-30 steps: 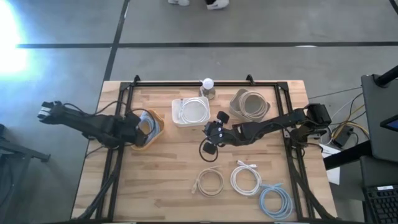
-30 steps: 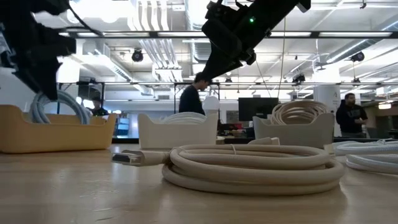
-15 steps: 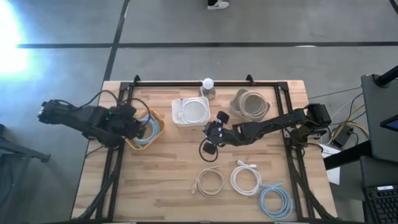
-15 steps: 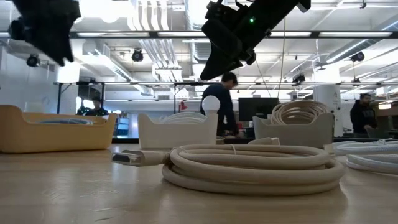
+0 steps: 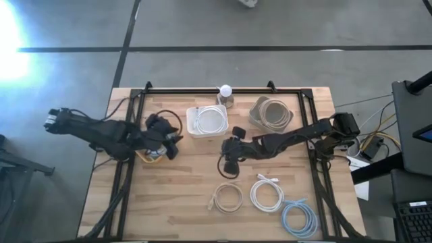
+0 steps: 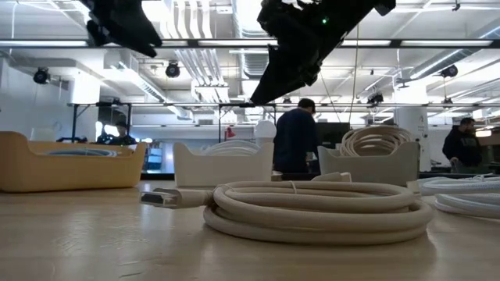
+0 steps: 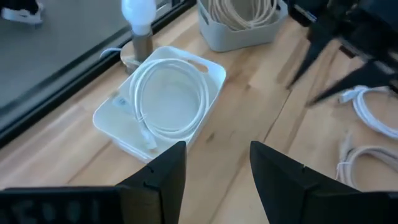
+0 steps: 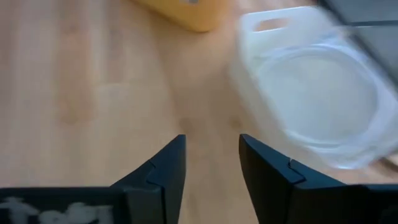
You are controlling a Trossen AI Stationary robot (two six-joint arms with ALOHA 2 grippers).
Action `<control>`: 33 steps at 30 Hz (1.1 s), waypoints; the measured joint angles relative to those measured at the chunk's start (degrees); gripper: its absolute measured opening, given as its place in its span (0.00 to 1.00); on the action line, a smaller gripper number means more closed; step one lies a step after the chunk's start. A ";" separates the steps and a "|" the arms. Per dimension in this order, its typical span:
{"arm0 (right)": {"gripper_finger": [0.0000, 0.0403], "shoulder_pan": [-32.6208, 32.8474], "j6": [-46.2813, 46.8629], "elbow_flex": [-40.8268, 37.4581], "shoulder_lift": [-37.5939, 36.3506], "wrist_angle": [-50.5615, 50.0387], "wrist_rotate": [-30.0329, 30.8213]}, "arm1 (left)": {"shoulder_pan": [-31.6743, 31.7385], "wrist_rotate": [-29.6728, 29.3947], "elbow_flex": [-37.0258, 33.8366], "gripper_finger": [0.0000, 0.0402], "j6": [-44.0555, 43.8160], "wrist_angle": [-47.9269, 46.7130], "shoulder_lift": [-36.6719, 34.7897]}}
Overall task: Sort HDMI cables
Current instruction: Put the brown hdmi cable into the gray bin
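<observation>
Wooden table [image 5: 189, 196] bearing 3 bins, 3 loose HDMI cables [image 5: 266, 194]; people behind. Left gripper [image 5: 169, 143], open and empty, has left the yellow bin [image 5: 143, 156]; right gripper [image 5: 227, 167] open, empty.

Lighting even and bright overall. High view: strong white glare on the floor beyond the table's [image 5: 202, 202] left edge, washing out the grey there; table evenly lit, with only faint soft shadows beneath the arms. Low view: rows of ceiling strip lights [image 6: 437, 43] behind the table, blown out in patches; both arms read as near-black silhouettes against them; beige cable coil [image 6: 320, 207] nearest the lens sharp, room behind softer. Left wrist view: white bin [image 7: 161, 102] and lamp bulb [image 7: 138, 10] clear, bulb overexposed; dark shapes beside the beige bin [image 7: 239, 22] smeared by motion. Right wrist view: heavy motion blur throughout; white bin [image 8: 320, 81] and yellow bin [image 8: 186, 9] streaked, edges indistinct; fingers [image 8: 155, 177] sharp.
</observation>
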 joint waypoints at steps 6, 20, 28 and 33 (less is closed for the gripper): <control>0.42 1.24 -0.63 -0.41 -0.02 0.14 -19.67 | 0.00 0.02 0.00 0.44 1.56 0.09 3.64; 0.43 5.71 -2.16 -6.19 5.63 6.74 -23.45 | 0.00 0.29 -0.04 0.44 1.80 0.31 7.41; 0.43 7.49 -1.79 -6.23 12.55 7.88 -23.30 | 0.00 0.52 -0.07 0.44 1.91 1.09 7.59; 0.40 7.77 -2.02 -4.32 15.56 7.86 -22.66 | 0.00 0.68 -0.07 0.44 1.91 1.32 7.54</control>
